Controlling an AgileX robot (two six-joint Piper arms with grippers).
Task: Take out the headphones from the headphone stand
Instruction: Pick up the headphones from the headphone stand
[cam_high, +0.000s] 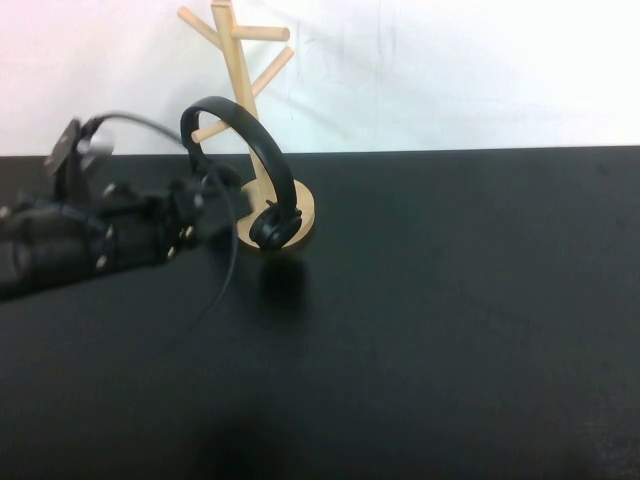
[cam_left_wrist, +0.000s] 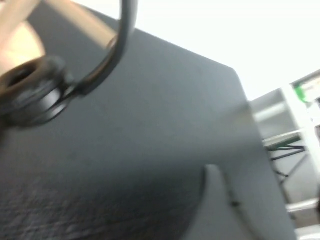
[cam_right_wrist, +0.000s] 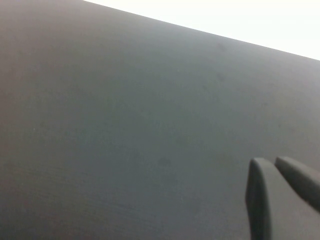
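Note:
The wooden headphone stand (cam_high: 236, 60) stands at the table's back left on its round base (cam_high: 305, 208). The black headphones (cam_high: 262, 150) hang with the headband over a lower peg. One earcup (cam_high: 272, 228) is down by the base. It also shows in the left wrist view (cam_left_wrist: 31, 93). My left gripper (cam_high: 205, 195) is still short of the headphones' other earcup, which it hides. My right gripper (cam_right_wrist: 272, 162) is shut and empty over bare table. It is out of the high view.
The black table (cam_high: 450, 320) stretches right and forward of the stand. A white wall runs behind it. My left arm (cam_high: 80, 240) lies along the left side with a looping cable (cam_high: 225, 280). A metal frame (cam_left_wrist: 300, 140) is beyond the table's edge.

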